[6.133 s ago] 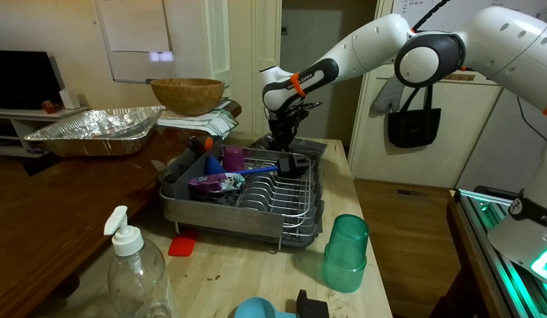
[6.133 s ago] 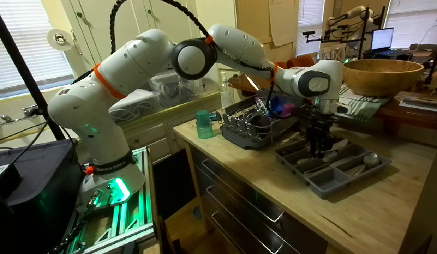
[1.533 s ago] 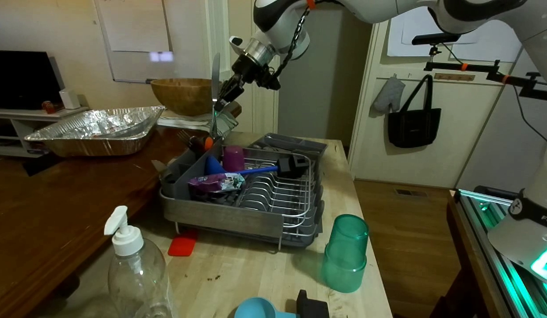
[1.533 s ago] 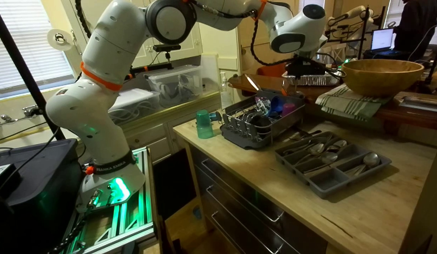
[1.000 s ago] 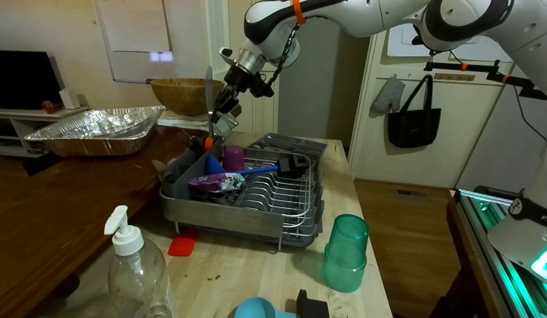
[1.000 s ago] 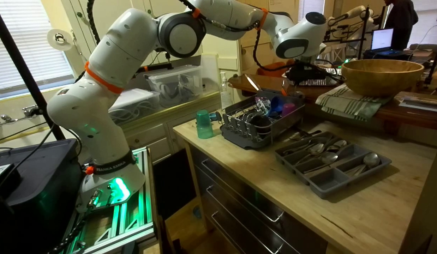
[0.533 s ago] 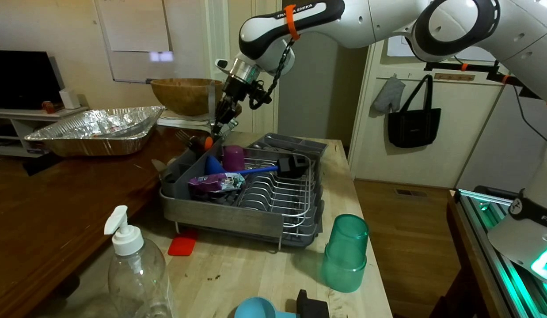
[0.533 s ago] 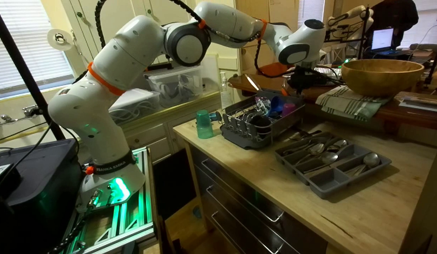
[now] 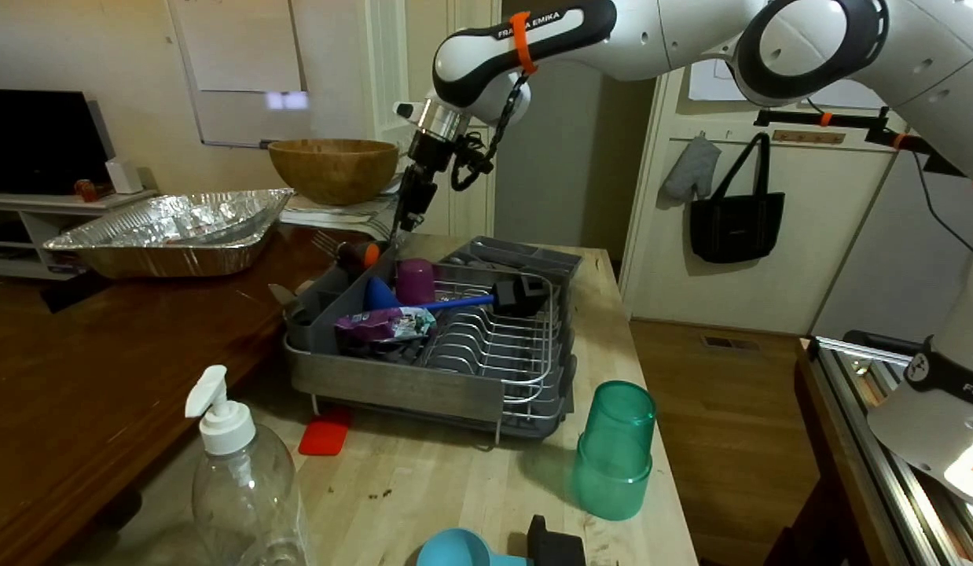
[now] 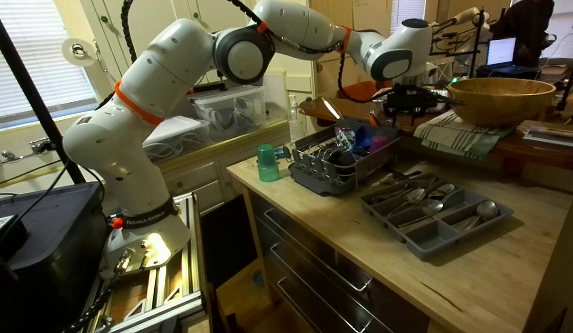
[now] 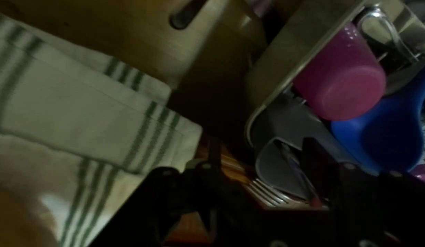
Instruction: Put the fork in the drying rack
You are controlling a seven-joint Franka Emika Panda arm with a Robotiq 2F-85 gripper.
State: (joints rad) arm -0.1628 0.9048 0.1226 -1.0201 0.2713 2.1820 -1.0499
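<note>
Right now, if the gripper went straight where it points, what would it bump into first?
Probably the grey cup at the corner of the drying rack, below the open gripper. The shiny utensil in the cup might come first; depth is unclear.

A purple cup point(image 11: 343, 79) and blue scoop point(image 11: 387, 128) crowd the drying rack point(image 9: 404, 389), leaving some wire slots point(image 9: 486, 336) open.

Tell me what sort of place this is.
Probably a kitchen, perhaps doubling as a robot lab: a drying rack and a cutlery tray sit on a counter, and another robot arm shows in the background.
</note>
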